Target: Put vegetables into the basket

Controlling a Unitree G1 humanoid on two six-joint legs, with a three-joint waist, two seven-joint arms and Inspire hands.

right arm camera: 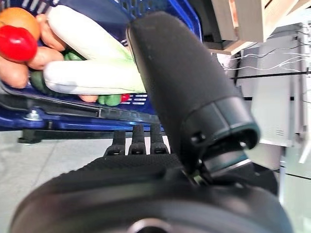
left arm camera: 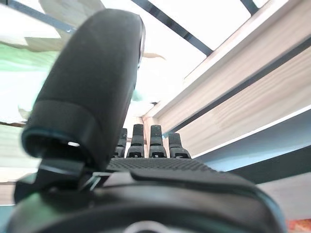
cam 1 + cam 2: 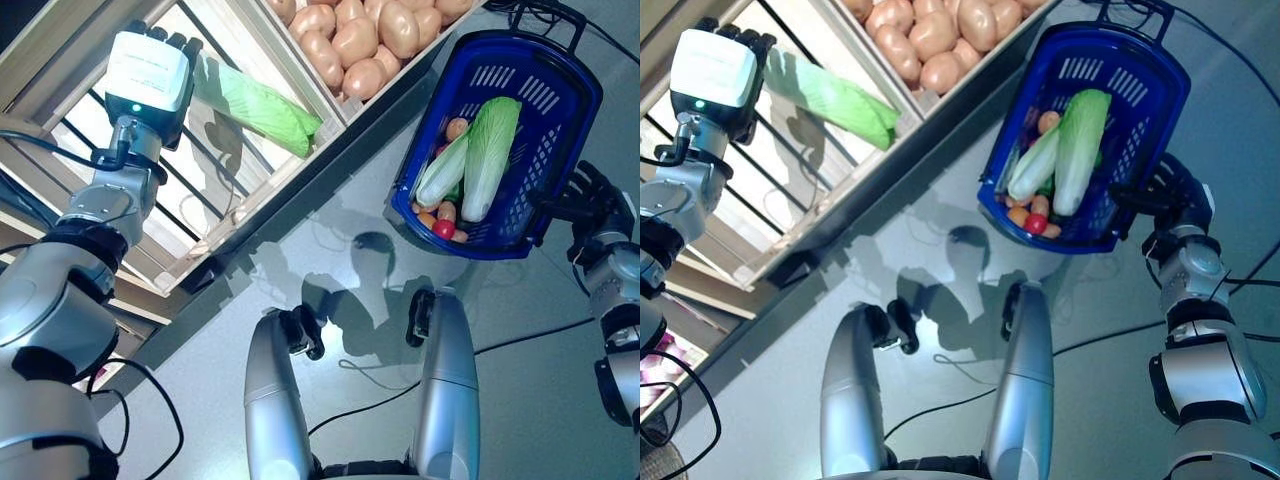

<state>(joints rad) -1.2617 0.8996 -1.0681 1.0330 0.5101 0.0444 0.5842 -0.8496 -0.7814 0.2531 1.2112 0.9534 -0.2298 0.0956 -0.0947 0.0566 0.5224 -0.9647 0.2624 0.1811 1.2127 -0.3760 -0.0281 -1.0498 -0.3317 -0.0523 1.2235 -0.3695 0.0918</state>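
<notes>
Cabbages lie in the blue basket (image 3: 560,95).
Right hand (image 3: 1160,195) is open beside the basket's rim; left hand (image 3: 150,75), fingers straight, reaches toward a green cabbage (image 3: 262,108) in the wooden crate (image 3: 240,30).

left hand (image 3: 150,70) raised, fingers straight, right hand (image 3: 1170,195) open

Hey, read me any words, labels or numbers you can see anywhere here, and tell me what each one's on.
No text can be read in any view.
White cover on the left robot hand: faint grey print, too blurred to read.
Blue basket: no label shows.
Wooden crate holding the potatoes: no markings show.
Right robot hand: no print shows.
</notes>
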